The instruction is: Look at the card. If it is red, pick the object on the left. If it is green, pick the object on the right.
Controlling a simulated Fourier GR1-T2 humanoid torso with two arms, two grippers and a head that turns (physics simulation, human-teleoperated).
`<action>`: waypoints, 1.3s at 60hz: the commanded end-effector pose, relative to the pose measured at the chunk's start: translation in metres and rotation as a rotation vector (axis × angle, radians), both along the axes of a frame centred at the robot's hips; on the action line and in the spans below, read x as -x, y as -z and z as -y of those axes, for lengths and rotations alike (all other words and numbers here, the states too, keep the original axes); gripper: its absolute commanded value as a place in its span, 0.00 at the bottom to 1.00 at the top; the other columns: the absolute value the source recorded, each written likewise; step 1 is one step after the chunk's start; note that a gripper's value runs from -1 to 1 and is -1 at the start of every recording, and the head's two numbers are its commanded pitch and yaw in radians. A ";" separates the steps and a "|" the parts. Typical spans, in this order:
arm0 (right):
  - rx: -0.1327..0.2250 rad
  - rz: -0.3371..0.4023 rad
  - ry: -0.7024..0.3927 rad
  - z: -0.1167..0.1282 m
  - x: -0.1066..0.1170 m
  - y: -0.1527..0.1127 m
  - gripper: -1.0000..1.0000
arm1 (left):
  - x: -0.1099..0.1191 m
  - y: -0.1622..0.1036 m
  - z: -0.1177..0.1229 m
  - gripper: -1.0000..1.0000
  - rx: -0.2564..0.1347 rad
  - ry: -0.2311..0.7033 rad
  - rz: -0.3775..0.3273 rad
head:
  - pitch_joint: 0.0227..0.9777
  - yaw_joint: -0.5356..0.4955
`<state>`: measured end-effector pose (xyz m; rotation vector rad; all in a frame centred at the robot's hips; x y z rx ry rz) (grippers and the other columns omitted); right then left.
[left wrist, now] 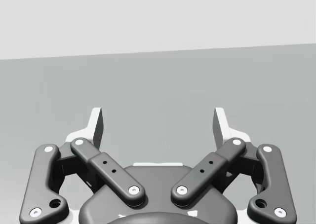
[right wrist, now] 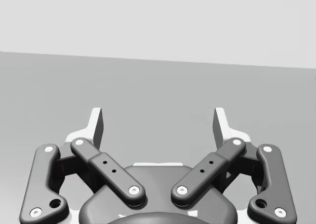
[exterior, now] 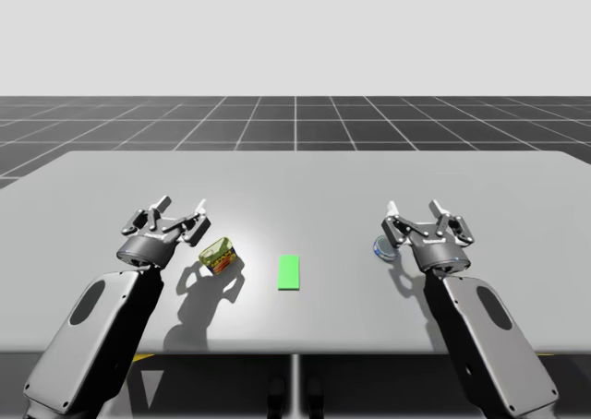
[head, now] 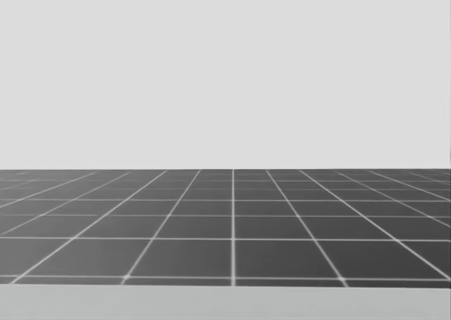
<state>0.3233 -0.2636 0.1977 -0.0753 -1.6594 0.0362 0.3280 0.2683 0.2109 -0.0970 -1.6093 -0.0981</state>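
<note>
Lying between a yellow-green box and a blue can, a green card rests on the desk. Left pincer and right pincer stand open.

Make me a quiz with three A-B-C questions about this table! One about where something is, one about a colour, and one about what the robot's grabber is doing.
1. Where does the card lie?
A. between the yellow-green packet and the small blue object
B. beyond both of them
C. on top of the packet

2. What colour is the card?
A. red
B. green
C. blue

3. How do the left gripper jaws stand?
A. shut on the card
B. open, holding nothing
C. shut on a can

Answers: 1 A, the high view shows it midway between the two. 2 B, it is bright green. 3 B, the left wrist view shows them wide apart with nothing between.
</note>
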 end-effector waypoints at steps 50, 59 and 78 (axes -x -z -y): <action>-0.020 0.009 0.059 0.004 0.000 -0.008 0.00 | 0.001 -0.006 -0.006 0.00 0.007 -0.013 0.064 | 0.63 0.55; -0.020 0.014 0.064 0.004 0.000 -0.009 0.00 | 0.000 -0.008 -0.008 0.00 0.011 -0.015 0.085 | 0.74 0.55; -0.018 0.017 0.063 0.006 -0.001 -0.010 0.00 | 0.002 -0.011 -0.008 0.00 0.017 -0.011 0.116 | 0.92 0.56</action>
